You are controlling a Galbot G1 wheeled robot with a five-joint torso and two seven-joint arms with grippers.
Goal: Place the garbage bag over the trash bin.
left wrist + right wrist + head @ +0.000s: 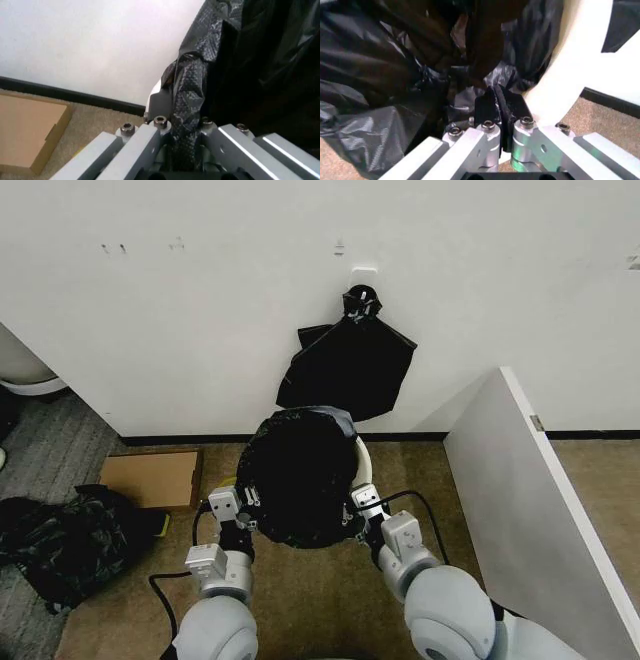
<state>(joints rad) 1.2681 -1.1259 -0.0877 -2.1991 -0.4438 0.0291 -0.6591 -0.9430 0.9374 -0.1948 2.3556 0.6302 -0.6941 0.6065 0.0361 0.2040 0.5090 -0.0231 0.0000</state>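
Both my arms reach forward: my left gripper (247,502) and right gripper (357,502) each pinch the garbage bag (300,480) stretched between them over the trash bin (364,460).

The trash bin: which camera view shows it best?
The head view: the trash bin stands by the wall, the garbage bag covering most of it. The right wrist view shows a stretch of its white side; the left wrist view shows hardly any.

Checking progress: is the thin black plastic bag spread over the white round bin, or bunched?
Spread: thin black plastic bag covers white round bin.
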